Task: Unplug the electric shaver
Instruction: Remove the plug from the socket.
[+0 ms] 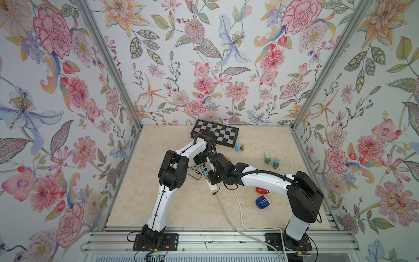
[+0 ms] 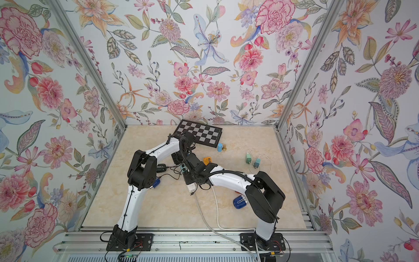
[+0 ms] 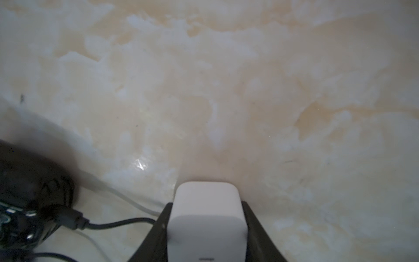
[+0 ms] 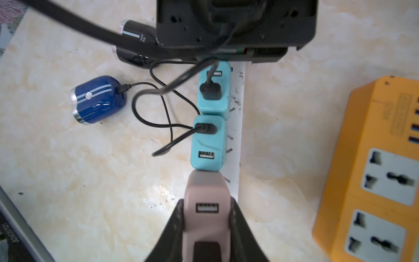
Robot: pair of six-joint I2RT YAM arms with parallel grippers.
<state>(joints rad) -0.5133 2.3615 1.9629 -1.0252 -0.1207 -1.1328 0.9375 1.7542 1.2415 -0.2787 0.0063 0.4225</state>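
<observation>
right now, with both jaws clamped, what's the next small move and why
Probably move the pink adapter clear of the white power strip with the right jaws. They are shut on it, it is already off the strip and held raised above it near a teal adapter, and the left jaws grip the strip's end, which should hold it down.

We can read nothing with certainty. In the right wrist view, the orange power strip (image 4: 371, 158) at right bears blurred raised lettering, the black shaver (image 4: 136, 36) at upper left tiny white print, and the dark flat object (image 4: 9, 238) at lower left smeared white letters.
</observation>
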